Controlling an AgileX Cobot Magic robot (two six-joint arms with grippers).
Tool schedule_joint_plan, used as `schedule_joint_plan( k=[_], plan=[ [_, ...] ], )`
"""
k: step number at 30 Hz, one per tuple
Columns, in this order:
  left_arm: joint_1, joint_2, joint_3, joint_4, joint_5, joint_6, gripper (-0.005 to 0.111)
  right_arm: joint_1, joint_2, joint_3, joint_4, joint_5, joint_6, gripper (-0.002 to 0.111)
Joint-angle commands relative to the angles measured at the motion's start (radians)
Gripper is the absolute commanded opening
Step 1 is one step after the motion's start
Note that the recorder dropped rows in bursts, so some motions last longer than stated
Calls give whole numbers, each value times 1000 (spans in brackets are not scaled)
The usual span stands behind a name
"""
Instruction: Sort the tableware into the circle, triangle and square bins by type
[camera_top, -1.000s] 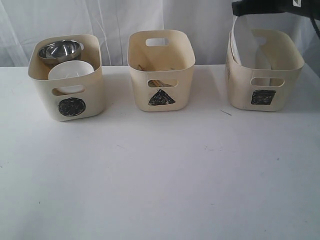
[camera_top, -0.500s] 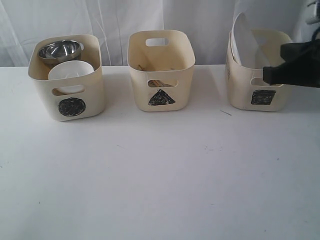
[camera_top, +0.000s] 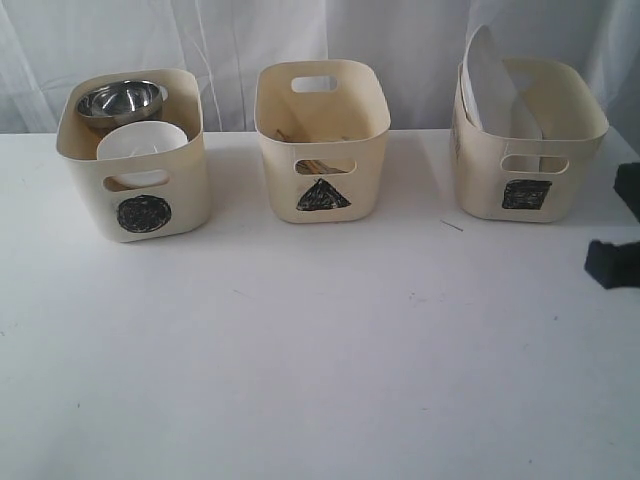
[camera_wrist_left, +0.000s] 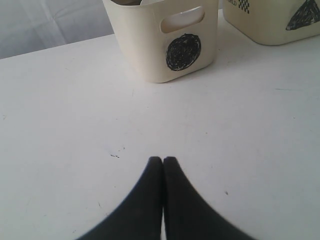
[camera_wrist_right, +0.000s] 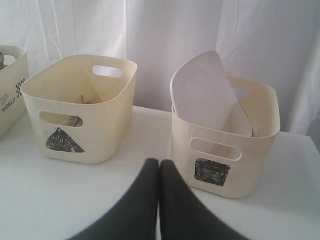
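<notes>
Standing in a row on the white table (camera_top: 320, 350), three cream tubs carry black scribbles: the circle bin (camera_top: 133, 155), triangle bin (camera_top: 322, 140) and square bin (camera_top: 527, 140). Side print reads "WORLD" beside a checkered patch. A steel bowl (camera_top: 121, 100) and white bowl (camera_top: 143, 140) sit in the circle bin, wooden sticks (camera_top: 315, 165) show in the triangle bin, and a white plate (camera_top: 495, 85) leans in the square bin. A curtain (camera_top: 230, 40) hangs behind. The left gripper (camera_wrist_left: 163, 160) and right gripper (camera_wrist_right: 159, 162) hover well above the table, jaws pressed together, holding nothing.
</notes>
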Motion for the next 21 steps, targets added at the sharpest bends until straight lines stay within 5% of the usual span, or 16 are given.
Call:
schedule_joint_plan(
  k=[1, 21],
  plan=[
    [2, -5, 3, -2, 4, -1, 0, -10, -106, 72, 9, -9, 7, 0],
    [2, -5, 3, -2, 4, -1, 0, 14, -268, 159, 10, 26, 9, 0]
  ],
)
